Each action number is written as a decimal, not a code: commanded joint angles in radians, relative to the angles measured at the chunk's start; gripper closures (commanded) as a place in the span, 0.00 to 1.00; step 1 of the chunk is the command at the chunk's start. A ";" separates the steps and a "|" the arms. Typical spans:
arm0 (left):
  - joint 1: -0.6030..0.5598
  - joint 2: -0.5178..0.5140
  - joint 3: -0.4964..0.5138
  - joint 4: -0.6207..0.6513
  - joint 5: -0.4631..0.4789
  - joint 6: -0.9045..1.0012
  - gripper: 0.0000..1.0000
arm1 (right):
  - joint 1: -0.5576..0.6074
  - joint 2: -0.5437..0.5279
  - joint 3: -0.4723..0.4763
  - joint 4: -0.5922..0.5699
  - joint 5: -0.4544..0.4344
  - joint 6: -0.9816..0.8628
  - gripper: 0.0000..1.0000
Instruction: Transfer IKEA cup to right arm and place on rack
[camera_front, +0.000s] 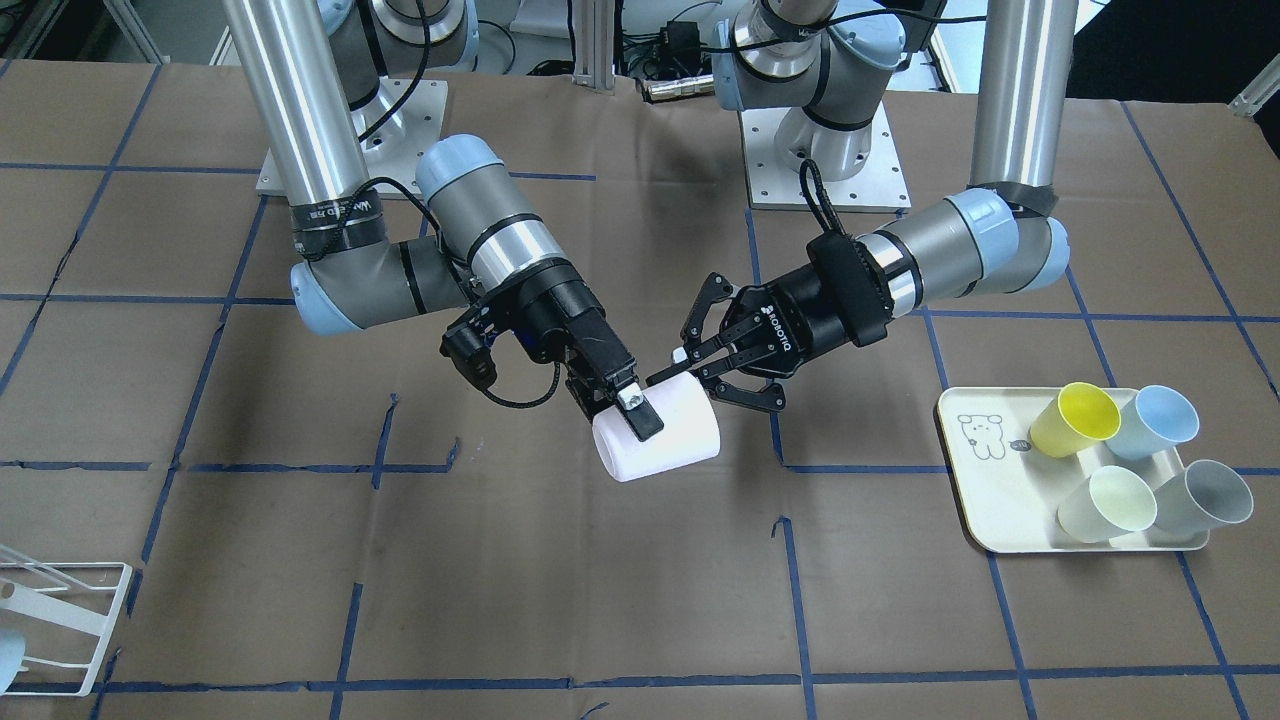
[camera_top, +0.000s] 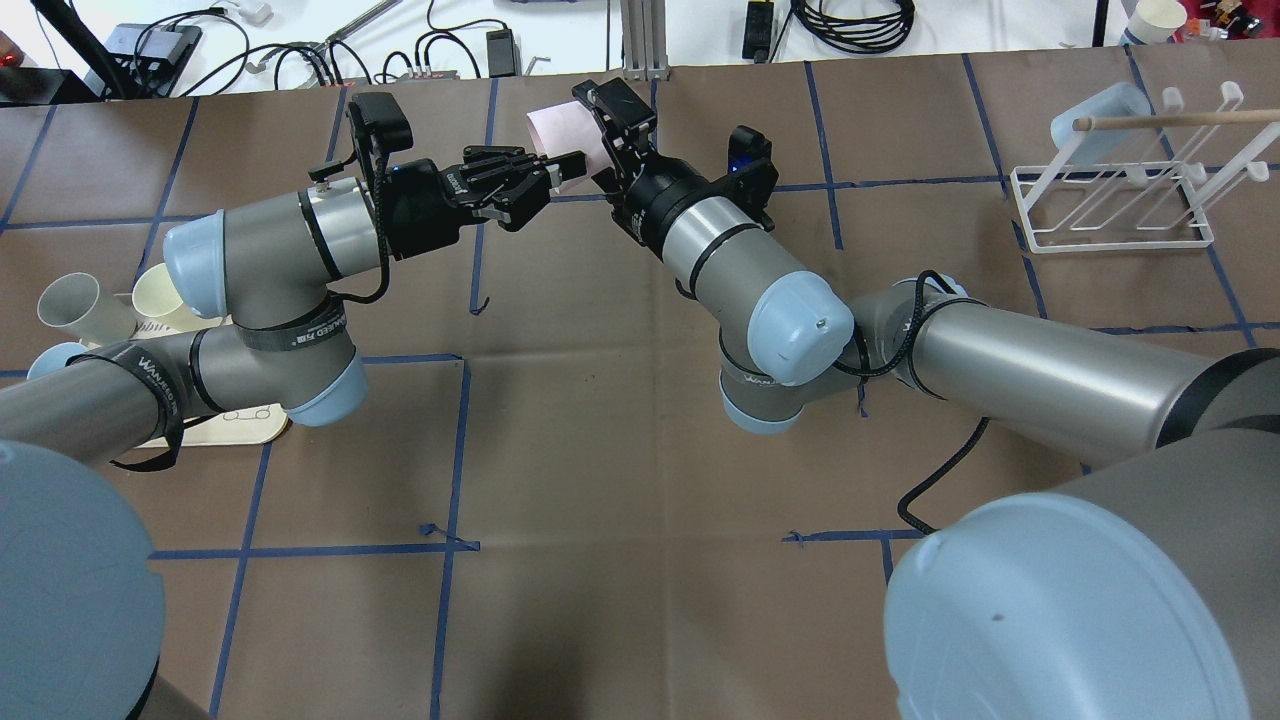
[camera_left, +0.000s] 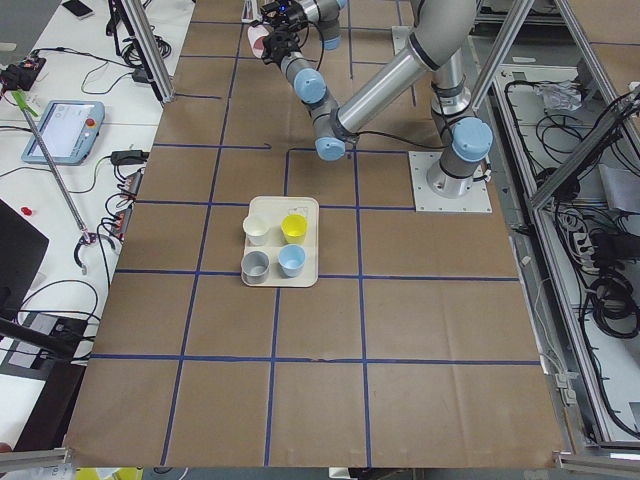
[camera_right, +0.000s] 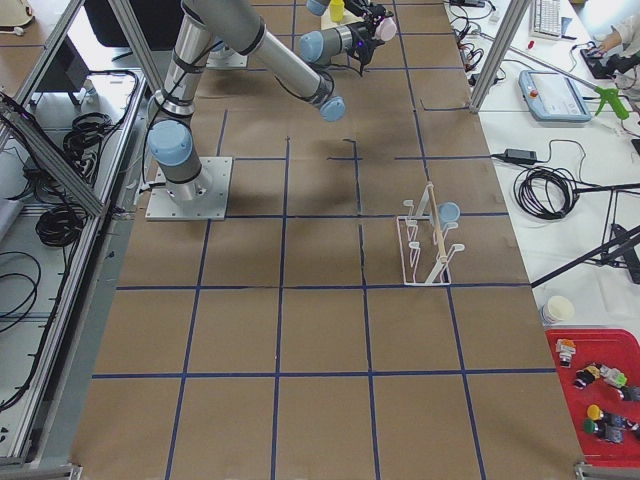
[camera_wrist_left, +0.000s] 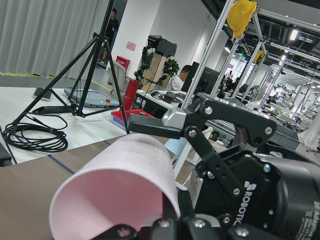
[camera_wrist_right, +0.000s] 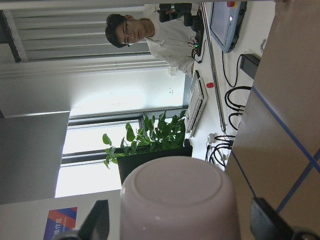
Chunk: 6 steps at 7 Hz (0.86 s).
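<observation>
IKEA cup (camera_front: 682, 442): rim was pinched by left gripper (camera_front: 668, 376) from 2 o'clock (front view), body straddled by spread right gripper (camera_front: 640, 422); closure judged due before release.

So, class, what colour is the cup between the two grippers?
The cup is pale pink, clearest in the left wrist view.

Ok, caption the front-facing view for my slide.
Mid-air handover: left gripper and right gripper meet at the pink cup above the table.
</observation>
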<state>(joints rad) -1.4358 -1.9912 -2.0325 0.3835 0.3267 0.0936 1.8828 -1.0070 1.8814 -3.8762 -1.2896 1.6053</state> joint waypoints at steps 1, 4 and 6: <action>0.000 0.002 0.002 0.000 0.000 -0.006 1.00 | -0.002 0.001 -0.002 0.001 0.001 0.002 0.00; 0.000 0.003 0.002 0.000 0.000 -0.009 1.00 | -0.007 0.002 -0.001 0.001 -0.005 0.005 0.21; 0.000 0.003 0.002 0.000 0.000 -0.015 0.87 | -0.007 0.001 -0.002 0.001 -0.001 0.005 0.34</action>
<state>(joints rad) -1.4358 -1.9883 -2.0311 0.3834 0.3267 0.0822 1.8765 -1.0052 1.8802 -3.8750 -1.2930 1.6104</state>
